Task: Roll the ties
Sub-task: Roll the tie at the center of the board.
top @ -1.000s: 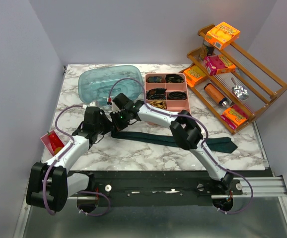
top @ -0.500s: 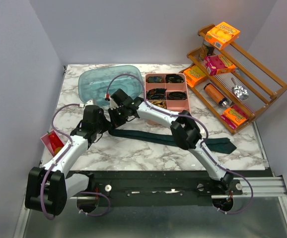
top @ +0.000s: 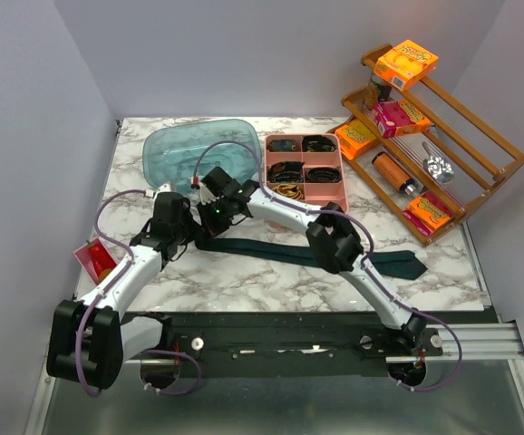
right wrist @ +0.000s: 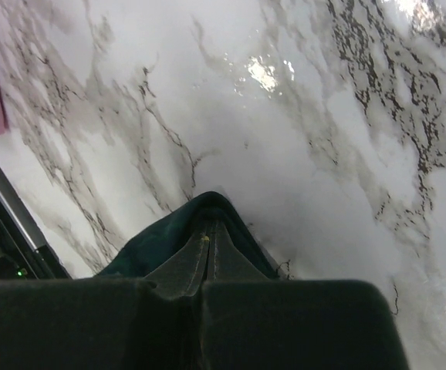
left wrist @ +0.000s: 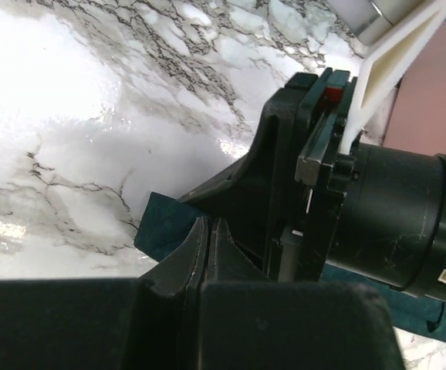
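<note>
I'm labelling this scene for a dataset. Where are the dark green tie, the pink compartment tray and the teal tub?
dark green tie (top: 271, 248): top view, flat middle stretch of the strip.
pink compartment tray (top: 327, 194): top view, bare floor of its near-right compartment.
teal tub (top: 173, 156): top view, its left part.

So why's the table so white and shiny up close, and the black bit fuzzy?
Left wrist view: lamp glare whitens the marble table; the black left claw, pinching the dark teal fabric tie, is too close to focus. Right wrist view: glare spots, black right claw blurry too. Top view: even, sharp.
</note>
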`<move>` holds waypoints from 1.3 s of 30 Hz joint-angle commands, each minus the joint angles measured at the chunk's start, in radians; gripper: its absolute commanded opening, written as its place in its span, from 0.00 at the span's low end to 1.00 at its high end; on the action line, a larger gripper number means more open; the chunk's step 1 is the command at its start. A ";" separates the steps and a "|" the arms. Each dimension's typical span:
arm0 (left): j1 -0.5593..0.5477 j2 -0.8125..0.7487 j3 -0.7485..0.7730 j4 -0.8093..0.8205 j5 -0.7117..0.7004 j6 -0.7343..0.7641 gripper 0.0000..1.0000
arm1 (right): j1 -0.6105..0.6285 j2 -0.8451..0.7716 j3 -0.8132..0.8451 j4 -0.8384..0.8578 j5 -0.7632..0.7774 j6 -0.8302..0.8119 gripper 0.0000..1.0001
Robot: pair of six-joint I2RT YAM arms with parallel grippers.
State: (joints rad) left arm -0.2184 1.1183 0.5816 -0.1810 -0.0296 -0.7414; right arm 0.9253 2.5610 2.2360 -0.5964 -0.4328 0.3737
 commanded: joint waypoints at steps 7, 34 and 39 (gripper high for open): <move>-0.010 0.015 0.032 -0.032 -0.087 0.042 0.00 | -0.049 -0.159 -0.125 -0.014 0.069 -0.022 0.04; -0.208 0.181 0.153 -0.049 -0.222 0.050 0.00 | -0.071 -0.251 -0.423 0.040 0.083 -0.055 0.04; -0.243 0.224 0.155 -0.023 -0.224 0.034 0.00 | -0.072 -0.246 -0.423 0.038 0.088 -0.050 0.04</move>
State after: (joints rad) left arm -0.4366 1.3102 0.7128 -0.2321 -0.2100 -0.6853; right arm 0.8555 2.3096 1.8286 -0.5724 -0.3565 0.3313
